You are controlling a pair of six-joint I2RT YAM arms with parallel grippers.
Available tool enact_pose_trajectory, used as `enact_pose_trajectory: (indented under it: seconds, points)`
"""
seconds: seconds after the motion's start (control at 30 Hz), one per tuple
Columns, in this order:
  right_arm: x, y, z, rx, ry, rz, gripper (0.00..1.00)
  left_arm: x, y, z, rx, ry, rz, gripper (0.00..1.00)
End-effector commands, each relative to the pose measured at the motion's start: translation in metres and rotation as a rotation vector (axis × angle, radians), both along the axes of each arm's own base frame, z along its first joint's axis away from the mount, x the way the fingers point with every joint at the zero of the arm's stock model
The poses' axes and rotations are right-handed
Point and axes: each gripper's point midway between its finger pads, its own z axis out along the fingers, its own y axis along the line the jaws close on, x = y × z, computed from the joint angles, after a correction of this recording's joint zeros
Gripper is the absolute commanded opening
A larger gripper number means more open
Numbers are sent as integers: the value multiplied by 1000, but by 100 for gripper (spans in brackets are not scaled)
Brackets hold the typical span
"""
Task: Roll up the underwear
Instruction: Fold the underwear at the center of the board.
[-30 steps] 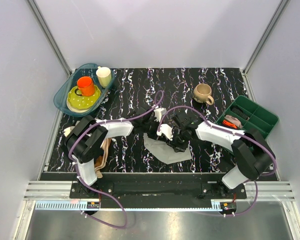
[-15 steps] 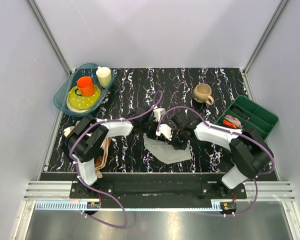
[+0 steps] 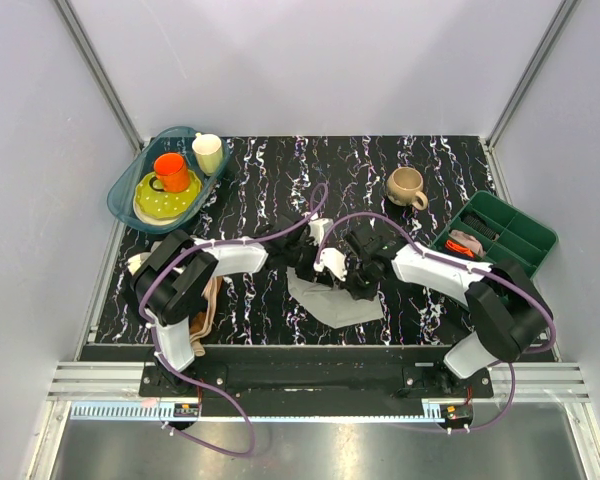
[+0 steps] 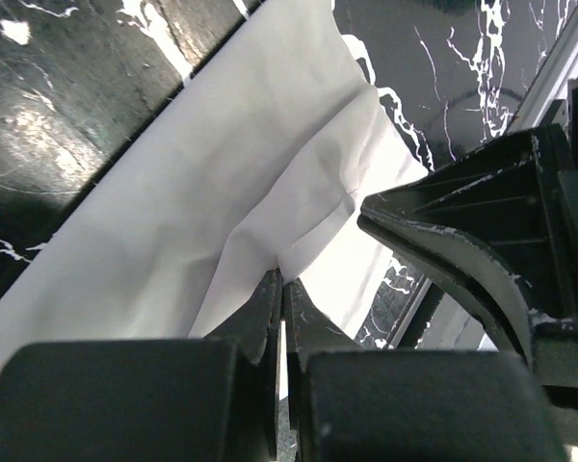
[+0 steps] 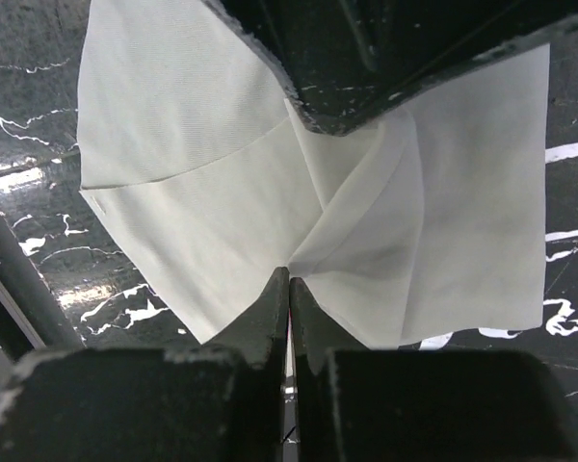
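At the near centre of the black marbled table (image 3: 280, 180), the underwear (image 3: 342, 308) lies largely spread out, a pale grey sheet just ahead of the two arm bases. Both arms meet over its far edge. The left tool (image 4: 280, 289) has its fingers pressed together on a pinch of the fabric, and creases run out from that spot. The right tool (image 5: 289, 279), just beside it, is likewise clamped on the cloth, where several folds converge at its tips. Between the two pinches the material rises in a loose ridge, while the rest lies flat on the table.

No turn of a roll shows yet. Judging by this, the work is at its start: the edge is gripped, and carrying it over the flat part, turn by turn, is all left to do.

A tan-beige cloth (image 3: 211, 303) lies by the left arm's base. Farther back stand a beige mug (image 3: 406, 187), a green tray (image 3: 520, 225) at the right, and a teal basin (image 3: 125, 185) of crockery in the far left corner.
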Motion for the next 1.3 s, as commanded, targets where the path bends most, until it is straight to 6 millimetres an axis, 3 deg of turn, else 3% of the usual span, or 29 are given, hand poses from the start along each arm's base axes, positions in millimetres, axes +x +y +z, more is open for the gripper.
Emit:
enact_pose_trajectory:
  seconds: [0.0, 0.03, 0.2, 0.67, 0.7, 0.87, 0.9, 1.27]
  points:
    - [11, -1, 13, -11, -55, -42, 13, 1, -14, 33, -95, -76, -58, 0]
    - [13, 0, 12, -12, -59, -48, 23, 1, -14, 32, -92, -74, -57, 0]
    - [17, 0, 5, -10, -72, -72, 40, 0, -15, 31, -93, -67, -63, 0]
    - [15, -5, -18, -66, -30, -85, 47, 1, -17, 31, -99, -59, -65, 0]
    - [16, -5, -18, -69, -33, -85, 46, 1, -17, 30, -98, -57, -64, 0]
    - [15, -7, -17, -81, -26, -84, 16, 0, -16, 29, -95, -52, -65, 0]
    - [16, -7, -16, -79, -27, -87, 13, 1, -17, 29, -94, -52, -64, 0]
    - [11, -12, 21, -37, -92, -45, 5, 2, -18, 38, -96, -56, -68, 0]
